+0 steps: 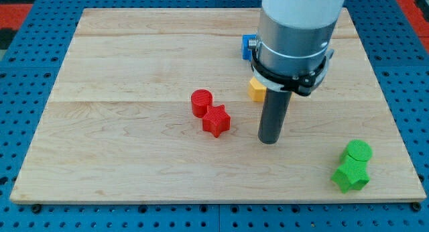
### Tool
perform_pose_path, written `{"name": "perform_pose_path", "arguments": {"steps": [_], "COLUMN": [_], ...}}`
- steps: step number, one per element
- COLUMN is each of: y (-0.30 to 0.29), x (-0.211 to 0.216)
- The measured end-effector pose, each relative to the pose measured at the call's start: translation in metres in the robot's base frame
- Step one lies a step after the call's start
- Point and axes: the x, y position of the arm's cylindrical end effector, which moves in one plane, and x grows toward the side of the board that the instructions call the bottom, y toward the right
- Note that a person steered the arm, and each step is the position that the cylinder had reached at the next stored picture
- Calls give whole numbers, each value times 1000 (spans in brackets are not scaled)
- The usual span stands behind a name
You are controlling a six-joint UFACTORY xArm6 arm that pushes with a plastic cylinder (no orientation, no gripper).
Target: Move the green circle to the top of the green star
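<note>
Nearest the camera, the green star [350, 177] sits by the table's [120, 158] bottom-right edge, with the green circle [357, 151] touching it on the upper side, seemingly already placed. The tip [269, 141] stands well apart, up-left of both. No jaws exist. The arm hides most of a blue block [249, 45] and part of a yellow block [256, 90].

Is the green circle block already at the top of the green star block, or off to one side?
At the top: the green circle block sits directly above the green star block in the view, apparently touching. My tip stands apart, to their left.
</note>
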Motion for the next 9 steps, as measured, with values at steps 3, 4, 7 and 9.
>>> {"name": "perform_pose_path", "arguments": {"steps": [3, 4, 7, 9], "y": [-9, 6, 49, 128], "x": [87, 94, 30, -53]}}
